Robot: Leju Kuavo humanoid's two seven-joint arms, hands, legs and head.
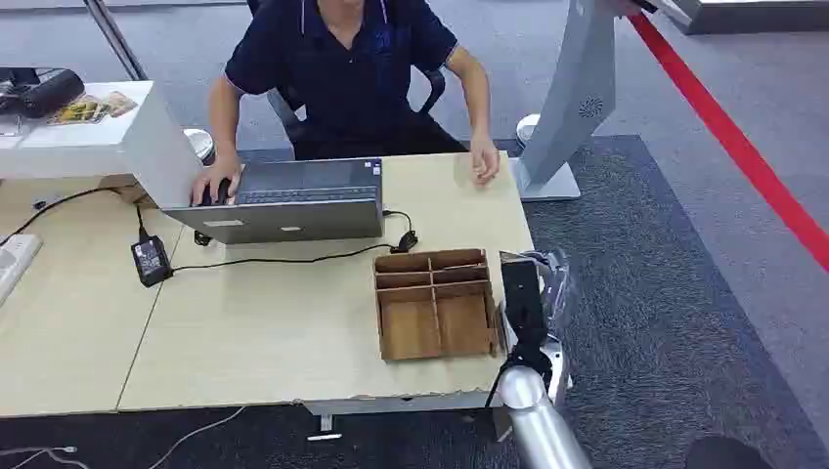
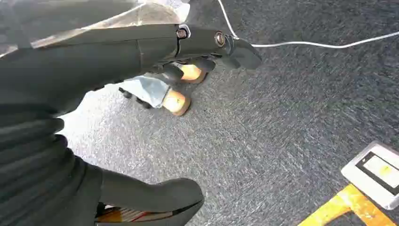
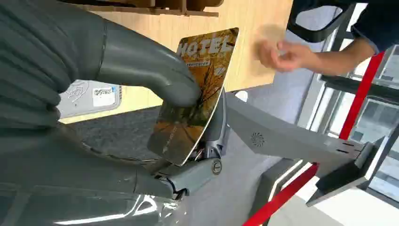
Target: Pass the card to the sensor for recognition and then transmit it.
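My right hand (image 1: 528, 298) hangs just off the table's right edge, beside the wooden organizer. In the right wrist view this hand (image 3: 108, 113) pinches a hotel card (image 3: 197, 94) with an autumn-tree print between its thumb and fingers, and the card stands nearly upright. The grey sensor stand (image 1: 577, 98) rises on the carpet beyond the table's far right corner, apart from the card; its slanted arm (image 3: 282, 141) lies past the card in the right wrist view. My left hand (image 2: 141, 56) hangs over the carpet with fingers extended and nothing in it.
A person sits behind the table (image 1: 264, 332) at a laptop (image 1: 293, 200), one hand (image 1: 484, 161) resting near the far right corner. A wooden organizer (image 1: 435, 303), power adapter (image 1: 150, 259) and cable lie on the table. A red floor line (image 1: 743, 156) runs at right. Chair castors (image 2: 176, 101) stand near my left hand.
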